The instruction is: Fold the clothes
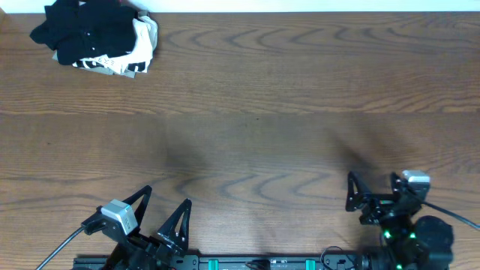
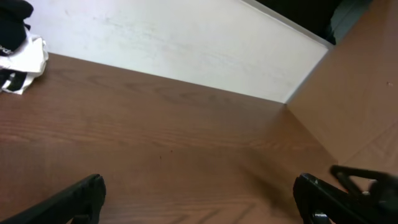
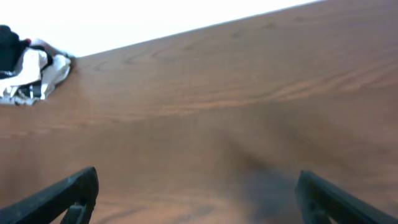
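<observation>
The black shirt (image 1: 82, 30) lies crumpled at the table's far left corner, on top of a white bundle with black lettering (image 1: 141, 41). It shows at the top left edge of the left wrist view (image 2: 12, 15) and of the right wrist view (image 3: 7, 43). My left gripper (image 1: 165, 199) is open and empty at the near edge, left of centre; it also shows in the left wrist view (image 2: 199, 186). My right gripper (image 1: 373, 181) is open and empty at the near right; it also shows in the right wrist view (image 3: 199, 180). Both are far from the shirt.
The wooden table (image 1: 255, 112) stretches between the grippers and the pile. The white bundle also shows in the left wrist view (image 2: 25, 62) and the right wrist view (image 3: 37, 78). A white wall (image 2: 186, 43) runs along the far edge.
</observation>
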### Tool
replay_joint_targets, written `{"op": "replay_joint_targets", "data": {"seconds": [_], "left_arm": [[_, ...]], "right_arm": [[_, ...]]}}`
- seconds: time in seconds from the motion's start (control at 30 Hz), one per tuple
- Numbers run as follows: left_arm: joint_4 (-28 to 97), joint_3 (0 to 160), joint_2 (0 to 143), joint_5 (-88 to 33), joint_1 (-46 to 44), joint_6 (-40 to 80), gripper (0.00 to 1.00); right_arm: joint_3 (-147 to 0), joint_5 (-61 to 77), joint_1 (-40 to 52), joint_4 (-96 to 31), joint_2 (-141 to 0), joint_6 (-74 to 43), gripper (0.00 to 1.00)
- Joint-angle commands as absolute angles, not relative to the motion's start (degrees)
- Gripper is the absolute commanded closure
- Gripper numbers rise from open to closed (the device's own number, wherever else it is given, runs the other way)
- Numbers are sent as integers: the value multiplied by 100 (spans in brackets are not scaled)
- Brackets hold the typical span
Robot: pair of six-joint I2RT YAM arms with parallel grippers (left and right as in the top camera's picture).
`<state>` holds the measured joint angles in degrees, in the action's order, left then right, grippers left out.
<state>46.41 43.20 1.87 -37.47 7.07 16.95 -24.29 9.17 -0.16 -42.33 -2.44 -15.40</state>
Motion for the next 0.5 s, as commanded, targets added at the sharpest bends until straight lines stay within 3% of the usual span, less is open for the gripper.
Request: {"op": "replay_joint_targets", "data": {"seconds": [0.0,0.47], "left_arm": [[4628,4296,148,-3837,716,1750,2],[4628,4296,148,-3837,716,1750,2]], "right_arm": [[-1848,947,86,-3736,-69,-1428,1],[-781,1011,290,-1278,-30,-172,1]]}}
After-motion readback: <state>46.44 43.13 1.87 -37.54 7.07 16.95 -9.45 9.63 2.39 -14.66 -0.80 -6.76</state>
